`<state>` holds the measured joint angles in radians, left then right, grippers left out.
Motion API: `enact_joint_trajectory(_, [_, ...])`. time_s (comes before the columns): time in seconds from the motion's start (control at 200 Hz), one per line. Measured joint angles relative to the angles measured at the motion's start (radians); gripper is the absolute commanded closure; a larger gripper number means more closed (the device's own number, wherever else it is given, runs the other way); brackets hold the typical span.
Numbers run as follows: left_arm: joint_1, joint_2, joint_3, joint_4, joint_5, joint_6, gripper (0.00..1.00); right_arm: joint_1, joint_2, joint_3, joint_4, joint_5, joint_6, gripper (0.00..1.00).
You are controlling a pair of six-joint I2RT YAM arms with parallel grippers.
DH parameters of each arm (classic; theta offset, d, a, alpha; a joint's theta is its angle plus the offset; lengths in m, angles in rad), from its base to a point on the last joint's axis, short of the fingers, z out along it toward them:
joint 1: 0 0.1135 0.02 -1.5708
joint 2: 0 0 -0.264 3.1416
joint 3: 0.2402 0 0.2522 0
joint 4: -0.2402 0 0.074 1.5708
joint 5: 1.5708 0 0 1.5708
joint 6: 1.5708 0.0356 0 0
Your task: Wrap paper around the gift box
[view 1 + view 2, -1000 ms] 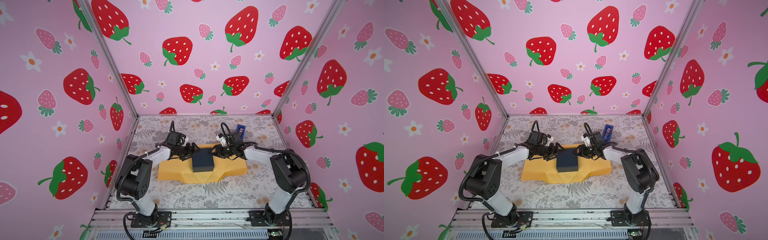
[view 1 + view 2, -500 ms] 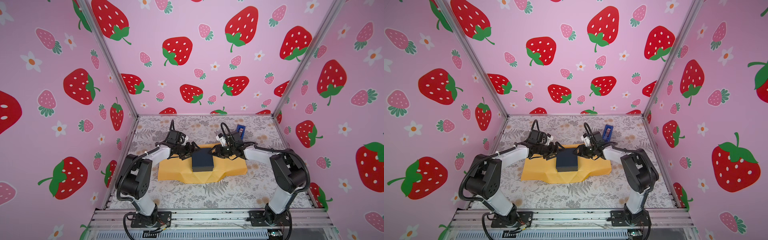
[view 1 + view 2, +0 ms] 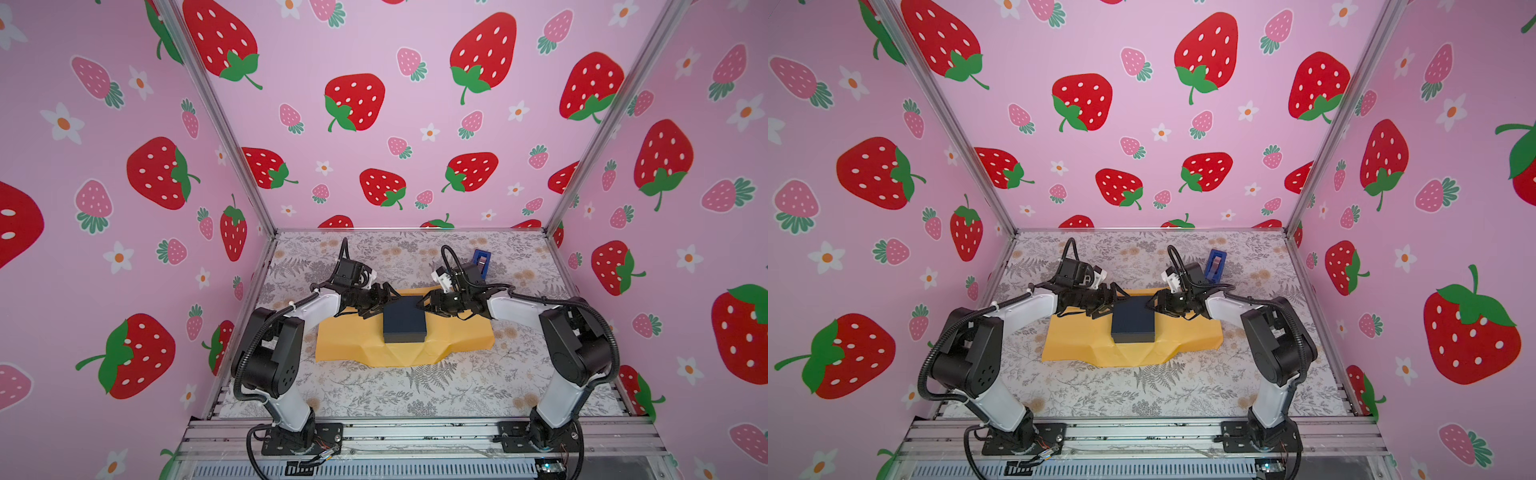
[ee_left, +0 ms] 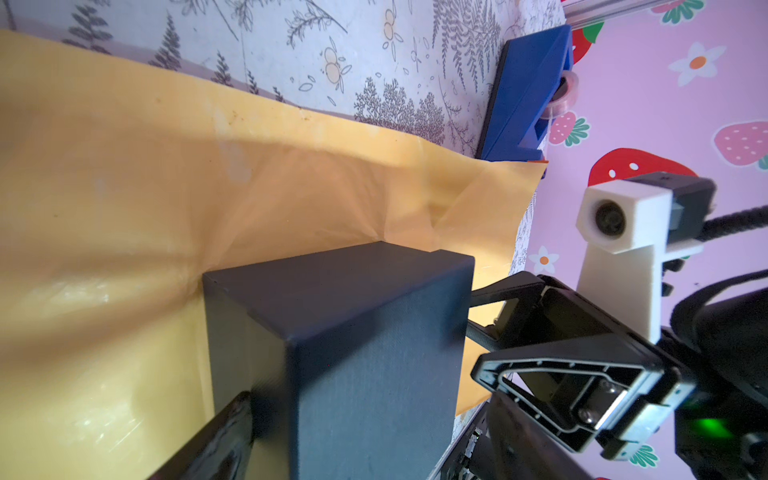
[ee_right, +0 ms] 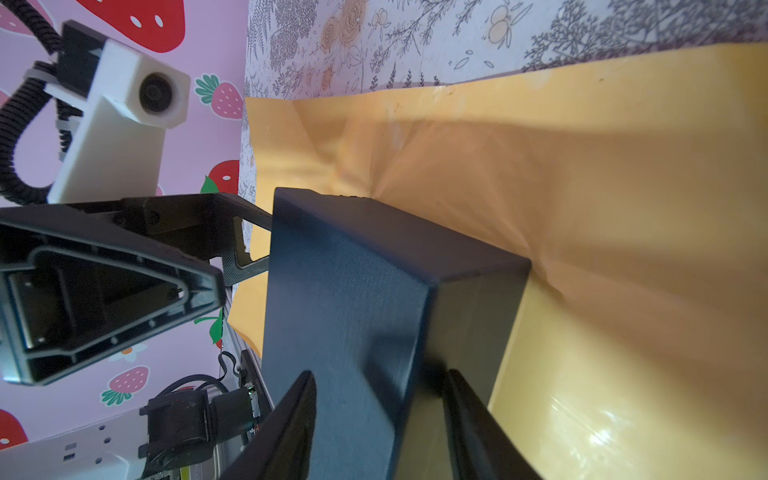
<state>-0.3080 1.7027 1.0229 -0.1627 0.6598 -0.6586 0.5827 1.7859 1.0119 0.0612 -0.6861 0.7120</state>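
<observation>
gift box (image 3: 404,318) sits bare on the paper (image 3: 345,340) mid surface (image 3: 374,395); left jaws spread round its far corner, right jaws at the other, can't tell if clamped; uneven shove likely skids it off-centre

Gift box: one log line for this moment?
gift box: on paper, unwrapped; left gripper: open, at box; right gripper: half open, at box

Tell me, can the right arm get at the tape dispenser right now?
Likely yes: the tape dispenser stands clear just behind its wrist, but the right tool straddles a gift box corner and must back off first.
</observation>
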Motion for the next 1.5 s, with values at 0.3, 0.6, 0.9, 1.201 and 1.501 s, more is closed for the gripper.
enact_joint_trajectory(0.3, [0.005,0.000,0.011,-0.070,-0.035,0.019,0.10,0.002,-0.005,0.016,-0.033,0.049,-0.022,0.40])
enact_joint_trajectory(0.6, [0.037,-0.055,0.012,-0.113,-0.046,0.038,0.11,-0.023,-0.073,0.017,-0.089,0.093,-0.053,0.39])
enact_joint_trajectory(0.9, [0.019,-0.058,0.008,-0.124,0.016,0.038,0.12,-0.089,-0.166,0.013,-0.126,0.108,-0.074,0.39])
enact_joint_trajectory(1.201, [0.013,-0.077,-0.035,-0.121,0.034,0.027,0.12,-0.133,-0.207,-0.020,-0.139,0.109,-0.088,0.39])
enact_joint_trajectory(1.501, [0.006,-0.077,-0.043,-0.098,0.060,0.012,0.13,-0.174,-0.234,-0.031,-0.156,0.108,-0.104,0.39])
